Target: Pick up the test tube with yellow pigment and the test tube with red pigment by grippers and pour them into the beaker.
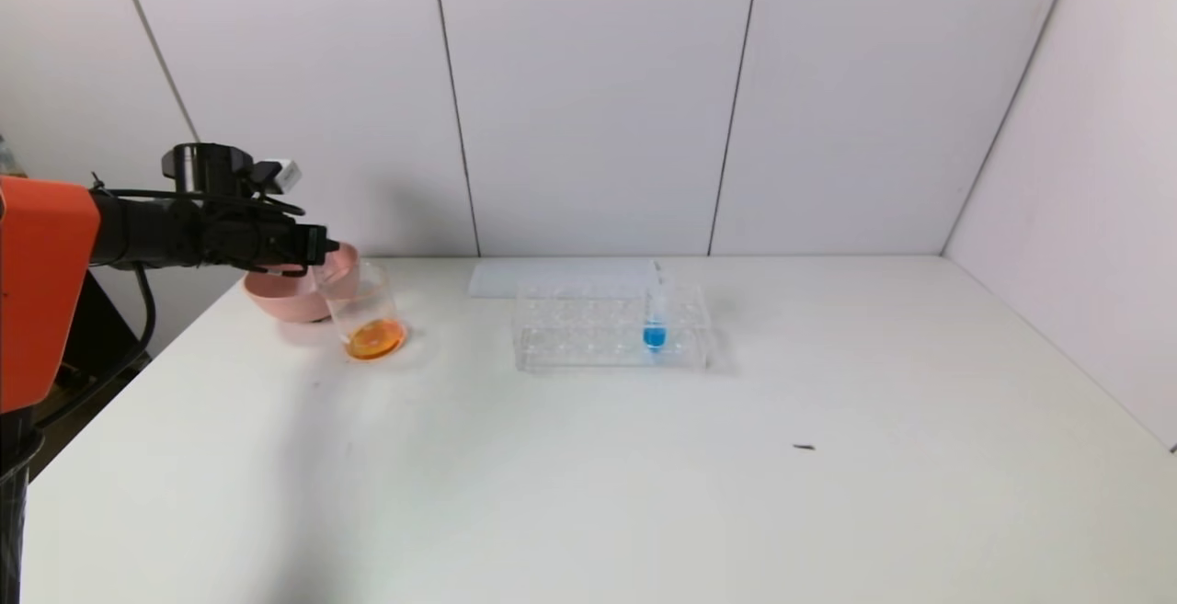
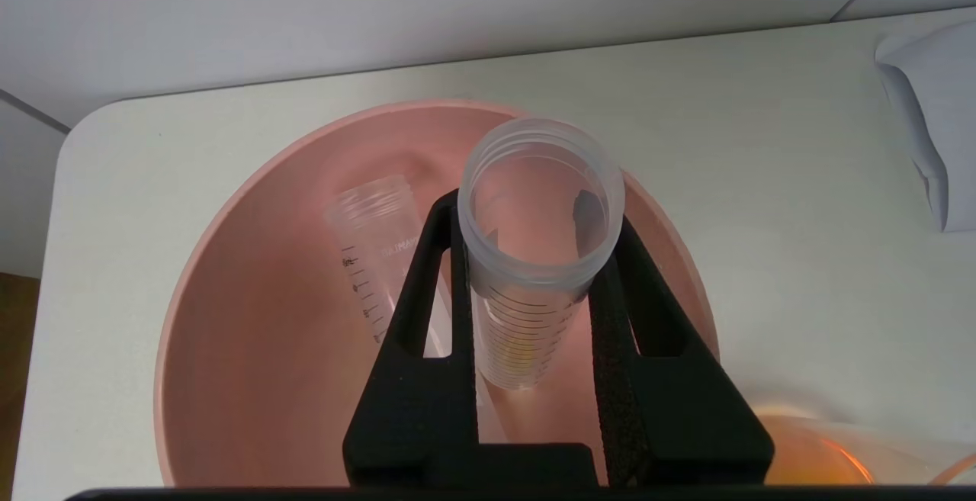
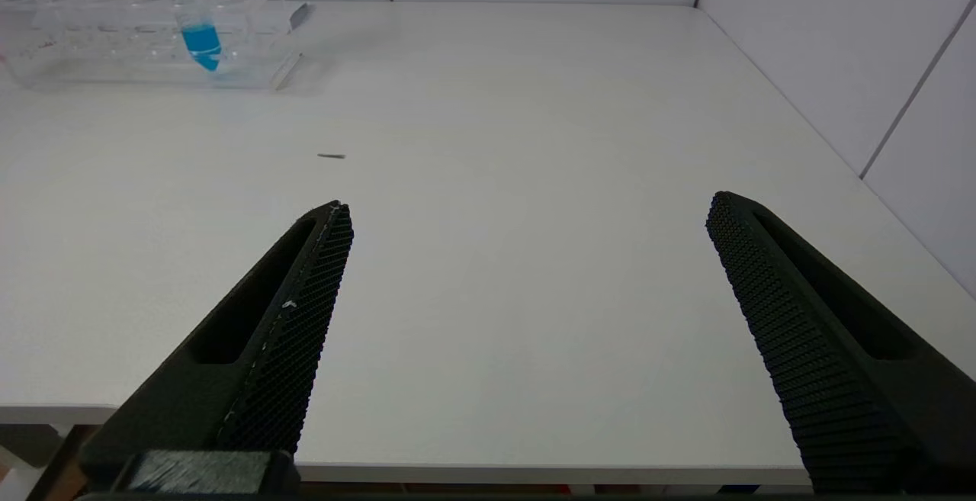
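My left gripper (image 1: 328,248) (image 2: 534,213) is shut on a clear marked test tube (image 2: 534,310) that is nearly empty, with only a faint yellow trace low inside. It holds the tube, mouth up, over the pink bowl (image 1: 280,302) (image 2: 252,333). A second empty clear tube (image 2: 374,234) lies inside the bowl. No tube with red liquid shows. The beaker (image 1: 370,314) (image 2: 827,455) stands just beside the bowl and holds orange liquid. My right gripper (image 3: 526,207) is open and empty over the table's front edge, out of the head view.
A clear tube rack (image 1: 609,328) (image 3: 114,28) stands mid-table with one blue-liquid tube (image 1: 655,326) (image 3: 200,36). A white sheet (image 1: 552,278) (image 2: 930,104) lies behind it. A small dark speck (image 1: 804,447) lies right of centre.
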{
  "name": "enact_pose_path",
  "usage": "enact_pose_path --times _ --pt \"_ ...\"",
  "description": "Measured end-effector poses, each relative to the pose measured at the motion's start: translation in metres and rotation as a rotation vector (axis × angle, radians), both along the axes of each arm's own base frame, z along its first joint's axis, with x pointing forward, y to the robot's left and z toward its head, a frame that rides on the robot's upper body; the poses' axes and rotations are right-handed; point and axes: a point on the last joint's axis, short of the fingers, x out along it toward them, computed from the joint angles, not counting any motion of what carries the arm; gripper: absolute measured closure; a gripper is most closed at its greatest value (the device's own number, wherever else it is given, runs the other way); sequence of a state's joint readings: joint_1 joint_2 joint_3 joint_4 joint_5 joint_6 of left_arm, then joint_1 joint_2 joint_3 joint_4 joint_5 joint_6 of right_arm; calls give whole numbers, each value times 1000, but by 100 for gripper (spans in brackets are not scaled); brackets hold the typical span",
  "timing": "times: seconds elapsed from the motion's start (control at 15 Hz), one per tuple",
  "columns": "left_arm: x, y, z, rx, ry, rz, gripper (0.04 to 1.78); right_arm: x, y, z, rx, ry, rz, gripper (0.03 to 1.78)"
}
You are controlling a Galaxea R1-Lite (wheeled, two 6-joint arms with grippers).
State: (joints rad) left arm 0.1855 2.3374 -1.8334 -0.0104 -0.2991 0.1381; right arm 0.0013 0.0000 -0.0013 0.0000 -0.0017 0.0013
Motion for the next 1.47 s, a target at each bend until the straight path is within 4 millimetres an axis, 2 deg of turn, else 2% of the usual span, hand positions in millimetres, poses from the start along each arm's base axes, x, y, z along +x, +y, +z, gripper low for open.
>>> enact_pose_path --times 0.2,0.33,0.67,0.87,1.13,1.47 --pt "0 1 0 0 1 1 130 0 0 0 0 0 0 11" --pt "0 1 0 -2 -1 2 114 0 0 0 0 0 0 11" --pt "0 1 1 -4 -2 3 38 0 0 0 0 0 0 11" --pt "-2 0 4 -4 -4 2 11 0 0 0 0 0 0 11" --pt "-15 -3 23 2 -29 2 6 0 0 0 0 0 0 11" --pt "-59 -10 61 7 -55 5 6 0 0 0 0 0 0 11"
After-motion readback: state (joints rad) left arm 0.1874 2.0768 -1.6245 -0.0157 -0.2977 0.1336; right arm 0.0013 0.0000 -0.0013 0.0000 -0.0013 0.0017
